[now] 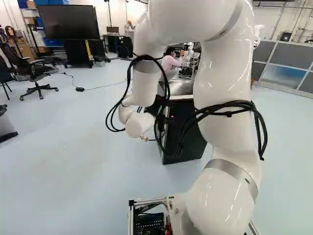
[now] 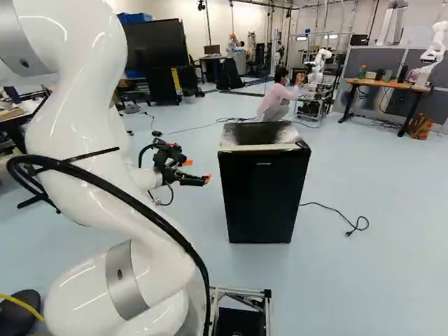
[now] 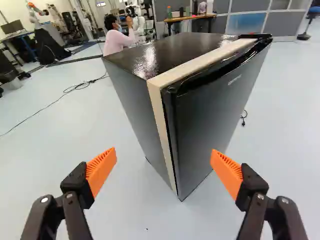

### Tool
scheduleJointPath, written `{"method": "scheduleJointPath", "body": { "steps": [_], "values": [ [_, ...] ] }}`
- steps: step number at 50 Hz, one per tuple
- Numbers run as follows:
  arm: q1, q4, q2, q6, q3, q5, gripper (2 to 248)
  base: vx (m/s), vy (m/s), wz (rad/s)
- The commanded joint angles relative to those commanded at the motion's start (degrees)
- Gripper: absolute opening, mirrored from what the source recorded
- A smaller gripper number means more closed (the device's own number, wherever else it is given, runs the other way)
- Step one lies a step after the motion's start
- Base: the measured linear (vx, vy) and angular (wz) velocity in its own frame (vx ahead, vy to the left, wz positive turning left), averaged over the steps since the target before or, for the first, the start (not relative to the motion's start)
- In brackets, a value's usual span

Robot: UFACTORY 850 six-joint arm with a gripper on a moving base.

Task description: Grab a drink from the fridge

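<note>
Black two-finger gripper with orange ribbed pads [image 2: 197, 171], carried by a glossy white jointed arm [image 1: 227, 127] that is strapped with black cables, at the left of the small black box-shaped refrigerator [image 2: 262, 199]. The jaws stand wide apart and hold nothing; both fingers are clear of the refrigerator, which lies ahead of them. The refrigerator stands upright on the pale blue-grey smooth floor [image 3: 45, 165], ahead of the arm's base. Its flat, dark door [image 3: 215, 120] rests against a cream-coloured strip [image 3: 162, 125] bordering the cabinet, and a glossy black curved lip [image 3: 220, 70] runs along the door's upper edge. To the right of the refrigerator, a thin black cord [image 2: 357, 225] lies looped on the floor. In the far right of the scene, a wooden-topped table with black legs [image 2: 383, 83] bears a green bottle [image 2: 362, 71] near its left end, with grey partition panels [image 2: 350, 63] behind it. In the far left stands a large black flat screen [image 1: 61, 22]; nearer, also at left, is a black wheeled office chair [image 1: 29, 71].
</note>
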Motion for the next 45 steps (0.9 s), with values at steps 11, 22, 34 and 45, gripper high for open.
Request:
{"method": "scheduleJointPath", "body": {
  "steps": [11, 22, 34, 45],
  "values": [
    [-0.89, 4.65, -2.39, 0.0, -3.77, 0.34, 247, 0.0, 0.0, 0.0],
    [-2.36, 9.27, -4.69, 0.0, -7.53, 0.67, 247, 0.0, 0.0, 0.0],
    [-3.79, 11.65, -6.84, 0.0, -11.2, 0.76, 247, 0.0, 0.0, 0.0],
    [-4.53, 11.81, -8.02, 0.0, -13.24, 0.77, 247, 0.0, 0.0, 0.0]
  ]
}}
